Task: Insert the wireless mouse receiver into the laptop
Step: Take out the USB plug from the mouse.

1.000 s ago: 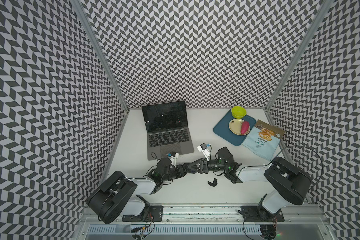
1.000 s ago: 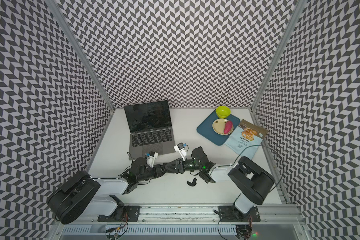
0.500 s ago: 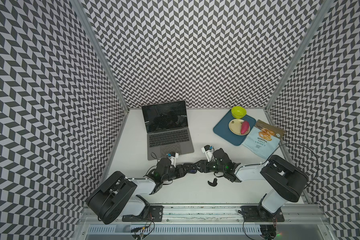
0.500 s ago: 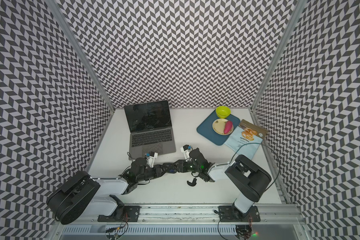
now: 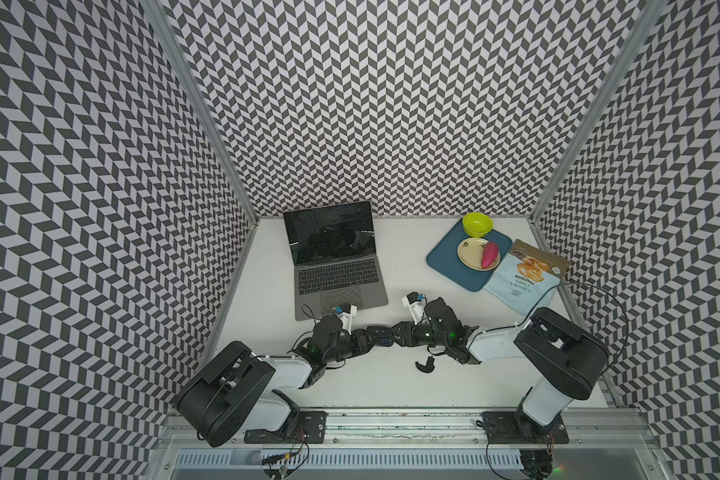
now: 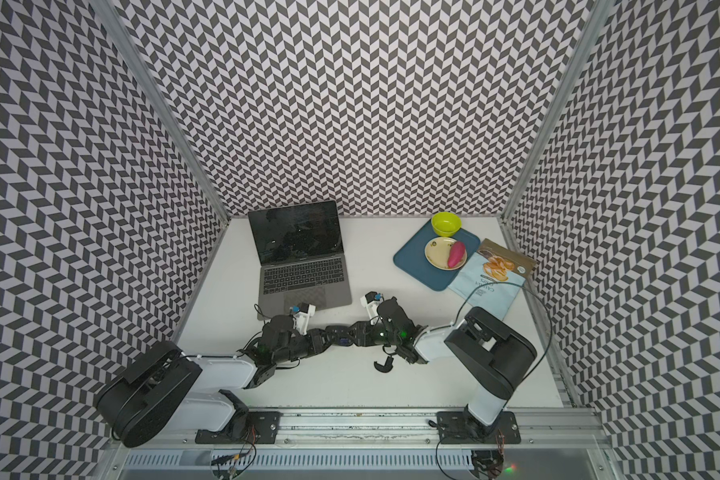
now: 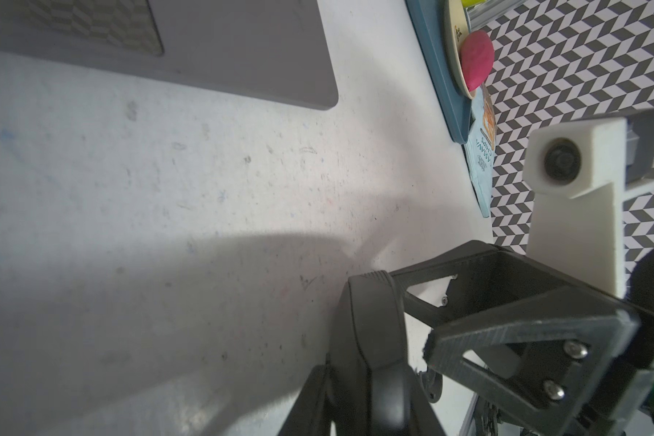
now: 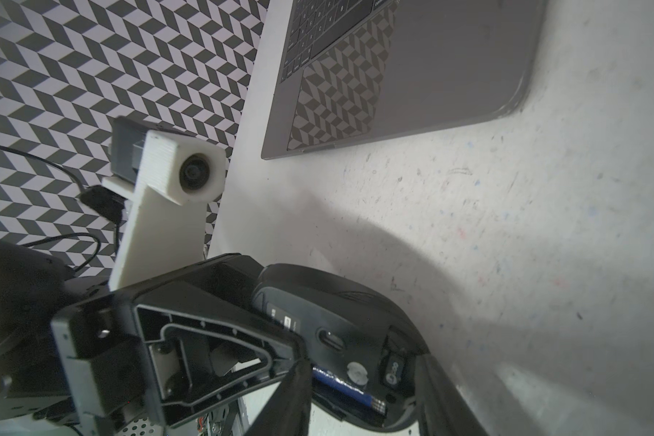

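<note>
My left gripper point(image 5: 368, 337) is shut on the black oval mouse point(image 8: 340, 302), holding it just above the table with its underside turned to my right gripper point(image 8: 363, 400). The battery bay is uncovered and shows a blue battery point(image 8: 340, 385). Beside the battery, the wireless mouse receiver point(image 8: 393, 368), a tiny dark nub, sits in its slot. My right gripper's fingers point(image 8: 291, 396) stand apart on either side of that bay, open. The dark-grey laptop point(image 5: 337, 282) lies open behind the grippers. In the left wrist view the mouse point(image 7: 367, 339) fills the jaws.
The curved black mouse cover point(image 5: 425, 365) lies on the table in front of my right wrist. At the back right, a blue tray point(image 5: 445, 253) carries a green bowl point(image 5: 477, 223) and a plate with a pink object. A chips bag point(image 5: 524, 278) lies next to it.
My right arm has moved down, bringing its fingers closer over the mouse's underside. The left arm and the mouse have stayed put.
</note>
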Available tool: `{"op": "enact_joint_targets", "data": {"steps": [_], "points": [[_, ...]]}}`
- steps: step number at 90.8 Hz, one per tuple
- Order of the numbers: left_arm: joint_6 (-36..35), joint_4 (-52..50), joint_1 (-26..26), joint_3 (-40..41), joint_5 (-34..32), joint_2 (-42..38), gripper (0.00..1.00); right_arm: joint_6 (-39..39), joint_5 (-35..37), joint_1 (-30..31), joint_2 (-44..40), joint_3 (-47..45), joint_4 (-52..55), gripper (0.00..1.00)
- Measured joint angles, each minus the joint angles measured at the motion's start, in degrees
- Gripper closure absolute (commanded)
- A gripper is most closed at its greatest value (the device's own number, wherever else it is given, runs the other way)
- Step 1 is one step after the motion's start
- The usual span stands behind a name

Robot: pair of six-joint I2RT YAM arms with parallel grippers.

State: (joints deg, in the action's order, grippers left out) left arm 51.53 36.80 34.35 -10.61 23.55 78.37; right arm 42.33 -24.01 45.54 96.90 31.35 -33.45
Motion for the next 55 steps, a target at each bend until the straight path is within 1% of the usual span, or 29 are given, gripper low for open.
{"op": "enact_joint_targets", "data": {"steps": [27,55], "points": [[0.0,1.0,-0.3,-0.1,0.2,0.9,0.87,-2.0,2.3,0.8,0.0,1.4,2.4,0.58],[0.0,1.4,-0.7,-0.1,0.0,1.2,0.87,-3.5,4.9,1.6,0.0,3.4,6.4,0.66]]}}
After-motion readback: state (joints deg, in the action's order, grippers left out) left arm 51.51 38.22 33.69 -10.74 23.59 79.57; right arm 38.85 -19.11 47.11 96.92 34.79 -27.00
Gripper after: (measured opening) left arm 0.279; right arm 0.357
